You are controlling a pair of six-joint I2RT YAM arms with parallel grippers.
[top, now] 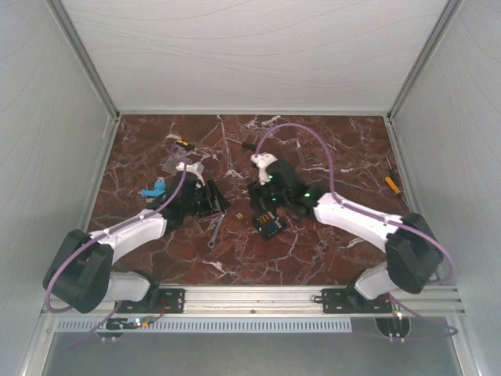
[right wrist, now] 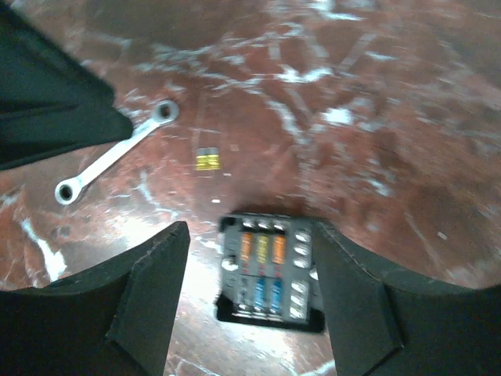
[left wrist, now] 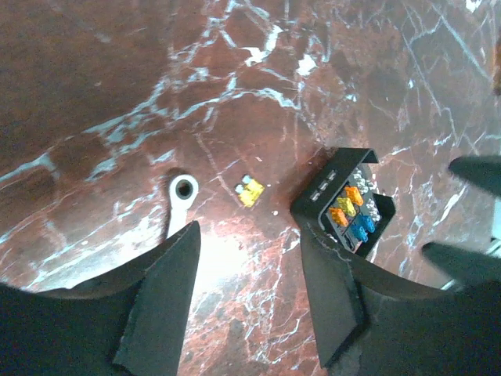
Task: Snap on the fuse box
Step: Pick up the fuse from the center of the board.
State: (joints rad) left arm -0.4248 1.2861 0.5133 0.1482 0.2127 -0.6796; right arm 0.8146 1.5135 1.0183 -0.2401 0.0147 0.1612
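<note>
Fuse box [top: 268, 225] lies open side up on the marble tabletop [top: 329, 157], just in front of the right arm's wrist, roughly mid-tabletop. Rows of orange, yellow and blue fuses show inside it in the right wrist view [right wrist: 270, 270].

Right pincer [right wrist: 250, 225]: fingers spread wide, the box seen in the gap between them. Left finger is clear of the box; cannot tell whether the right finger touches its edge.

Left pincer [left wrist: 249, 235]: fingers spread, only the loose yellow fuse on the tabletop seen in the gap between them. It points toward the box, which sits just beyond its right-hand finger [left wrist: 333, 301] in the left wrist view.

Loose yellow fuse [right wrist: 207, 160] lies on the tabletop between the box and a small wrench [top: 215, 229], apart from both.

Far left area: flat clear cover piece [top: 182, 166], and near it a small blue item [top: 154, 189] beside the left arm. Orange-handled tool [top: 391, 183] lies near the right wall, well apart from the box
</note>
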